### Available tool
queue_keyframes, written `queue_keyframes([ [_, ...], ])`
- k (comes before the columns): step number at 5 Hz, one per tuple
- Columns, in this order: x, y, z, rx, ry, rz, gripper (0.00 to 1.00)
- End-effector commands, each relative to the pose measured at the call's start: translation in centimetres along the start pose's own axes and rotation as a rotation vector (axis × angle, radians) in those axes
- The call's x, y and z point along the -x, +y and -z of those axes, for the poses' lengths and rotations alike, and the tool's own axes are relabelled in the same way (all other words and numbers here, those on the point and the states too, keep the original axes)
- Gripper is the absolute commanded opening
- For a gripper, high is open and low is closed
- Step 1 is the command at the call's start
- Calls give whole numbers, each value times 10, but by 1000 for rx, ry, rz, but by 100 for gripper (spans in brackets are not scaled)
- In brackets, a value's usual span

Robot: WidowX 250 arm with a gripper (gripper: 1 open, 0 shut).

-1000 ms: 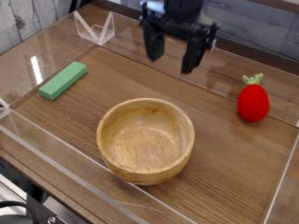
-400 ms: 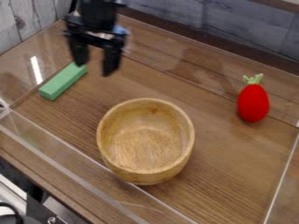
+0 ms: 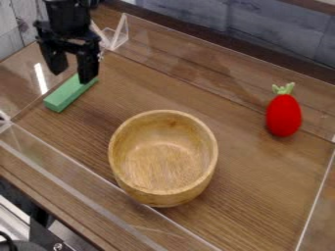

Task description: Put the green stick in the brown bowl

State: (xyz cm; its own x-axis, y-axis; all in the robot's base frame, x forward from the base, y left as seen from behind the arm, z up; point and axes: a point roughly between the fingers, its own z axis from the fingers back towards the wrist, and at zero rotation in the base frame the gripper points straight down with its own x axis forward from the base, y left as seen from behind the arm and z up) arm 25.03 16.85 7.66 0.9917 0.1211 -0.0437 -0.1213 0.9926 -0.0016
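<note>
The green stick (image 3: 70, 92) lies flat on the wooden bench (image 3: 197, 74) at the left, well apart from the brown bowl (image 3: 164, 156), with its long axis running diagonally from near-left to far-right, the far end pointing toward the back of the bench. The black end effector (image 3: 72, 61) hangs pointing down right over the stick's far end with its two fingers spread apart and nothing between them, though whether they touch the stick cannot be told. A red strawberry toy (image 3: 283, 113) with a green top stands upright far to the right, and clear plastic walls (image 3: 78, 201) fence the bench edges, with bare wood lying between stick and bowl.
</note>
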Motion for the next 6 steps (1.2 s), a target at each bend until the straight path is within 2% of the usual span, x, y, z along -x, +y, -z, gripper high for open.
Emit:
queue_keyframes([
  [1, -16, 13, -4, -26, -66, -27, 100],
  [3, -29, 24, 13, -28, -61, -64, 100],
  [6, -39, 36, 26, -21, -43, -95, 100],
])
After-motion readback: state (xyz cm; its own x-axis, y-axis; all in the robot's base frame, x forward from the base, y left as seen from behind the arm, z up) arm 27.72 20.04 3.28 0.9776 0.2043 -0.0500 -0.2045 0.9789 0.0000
